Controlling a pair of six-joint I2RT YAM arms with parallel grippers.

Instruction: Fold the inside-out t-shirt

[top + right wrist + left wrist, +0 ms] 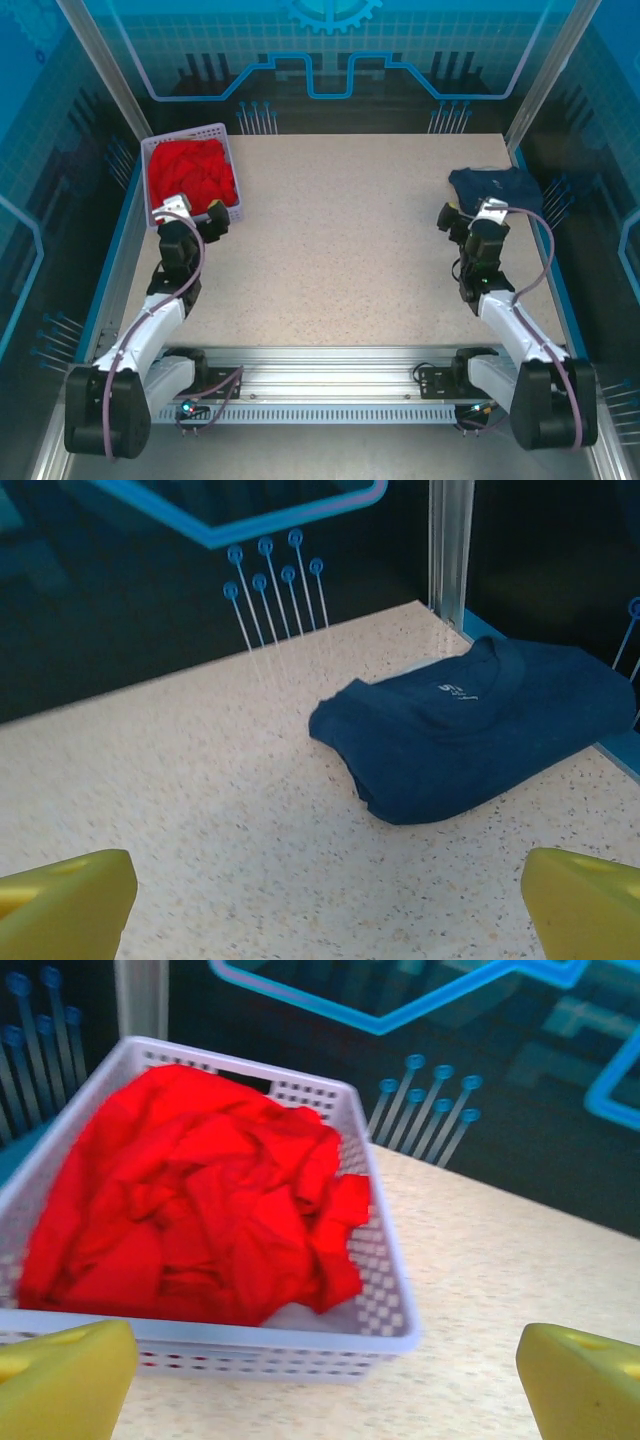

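While both arms hold nothing, the inside-out t-shirt (200,1210) lies crumpled in a white basket (390,1250) with little holes in its walls. The basket sits at the far left corner of the bench (340,240). The shirt is bright red. It is bunched up in a soft heap and fills most of the basket.

The left end effector (197,212) is just beside the basket's near wall and points toward it. Its two yellow fingers (60,1385) are spread wide apart, and nothing is between them.

The right end effector (470,215) is close to the right edge of the bench. Its jaws are spread wide too, and it has hold of nothing. Just past it lies a dark blue folded shirt (480,730), flat on the bench near the far right corner. The red shirt and the blue shirt are well apart, one at each far corner.
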